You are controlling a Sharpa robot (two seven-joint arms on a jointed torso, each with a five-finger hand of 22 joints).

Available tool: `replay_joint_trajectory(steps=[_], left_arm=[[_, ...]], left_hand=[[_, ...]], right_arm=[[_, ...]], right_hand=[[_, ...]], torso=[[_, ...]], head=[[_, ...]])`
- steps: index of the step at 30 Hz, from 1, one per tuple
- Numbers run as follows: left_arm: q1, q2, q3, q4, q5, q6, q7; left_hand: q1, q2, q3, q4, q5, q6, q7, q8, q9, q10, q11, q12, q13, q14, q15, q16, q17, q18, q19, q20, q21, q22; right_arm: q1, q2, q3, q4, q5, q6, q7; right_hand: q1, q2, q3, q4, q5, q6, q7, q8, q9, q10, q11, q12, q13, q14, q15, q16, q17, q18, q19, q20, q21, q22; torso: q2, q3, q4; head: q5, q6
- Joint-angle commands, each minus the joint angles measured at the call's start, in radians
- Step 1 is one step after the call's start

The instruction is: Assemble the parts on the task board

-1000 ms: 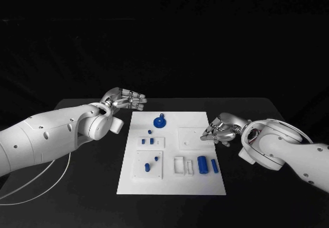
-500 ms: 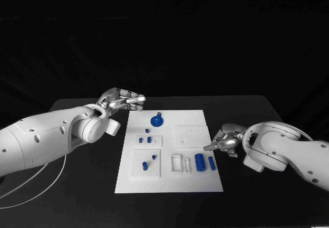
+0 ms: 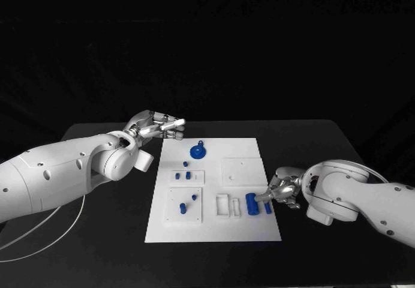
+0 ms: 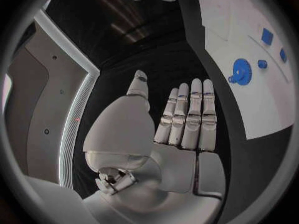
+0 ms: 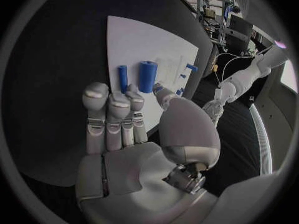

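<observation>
Task board lies mid-counter, blue parts on it. Right robot hand at board's right edge beside thick blue cylinder; right wrist view shows fingers curled, grasping nothing. Left robot hand off board's far-left corner; left wrist view shows flat released palm, blue gear nearby.

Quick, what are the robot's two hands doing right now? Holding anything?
Left hand: open, holding nothing, off the board's far left corner.
Right hand: fingers curled, holding nothing, next to the blue cylinder.
</observation>
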Motion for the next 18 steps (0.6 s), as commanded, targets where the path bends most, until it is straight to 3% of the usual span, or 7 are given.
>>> replay_joint_trajectory(steps=[1,13,18], left_arm=[[0.0,0.001,0.0,0.004,0.004,0.02,0.016],[0.0,0.003,-0.001,0.006,0.004,0.026,0.009],[0.0,0.003,-0.002,0.007,0.004,0.033,0.008]], left_hand=[[-0.001,-0.012,-0.001,0.011,-0.004,-0.009,-0.001,-0.001,0.001,-0.009,0.002,0.001,0.001,-0.01,0.001,-0.003,-0.002,-0.002,0.001,0.009,0.007,-0.005],[0.0,-0.013,-0.002,0.015,-0.004,-0.009,0.0,-0.001,0.001,-0.009,0.002,0.001,0.001,-0.012,0.002,-0.003,-0.002,-0.001,0.001,0.01,0.007,-0.008],[0.003,-0.015,-0.002,0.022,-0.003,-0.008,-0.001,-0.001,0.001,-0.01,0.003,0.001,0.001,-0.013,0.002,-0.003,-0.002,-0.001,0.001,0.01,0.009,-0.015]], right_arm=[[-0.001,0.013,-0.005,0.0,-0.007,0.02,-0.04],[-0.001,0.05,-0.032,-0.022,-0.019,-0.002,-0.039],[-0.001,0.073,-0.051,-0.044,-0.023,-0.011,-0.039]], right_hand=[[-0.013,-0.005,-0.001,0.009,-0.001,0.002,-0.002,-0.004,-0.001,0.008,-0.001,0.0,0.005,0.007,0.003,0.01,0.008,-0.003,0.047,0.001,0.007,0.02],[-0.01,-0.015,-0.007,0.018,-0.002,-0.002,-0.001,-0.004,-0.002,0.008,0.0,0.0,0.015,0.007,0.003,0.01,0.021,-0.004,0.049,0.001,0.01,0.034],[-0.006,-0.018,-0.01,0.014,-0.002,-0.005,0.0,-0.004,-0.003,0.007,0.001,-0.001,0.018,0.008,0.004,0.007,0.021,-0.004,0.048,0.001,0.007,0.036]], torso=[[0.001,0.0019,-0.0005],[0.002,0.0002,0.0001],[0.002,0.0011,0.0005]], head=[[0.002,-0.001],[0.011,-0.007],[0.014,-0.01]])
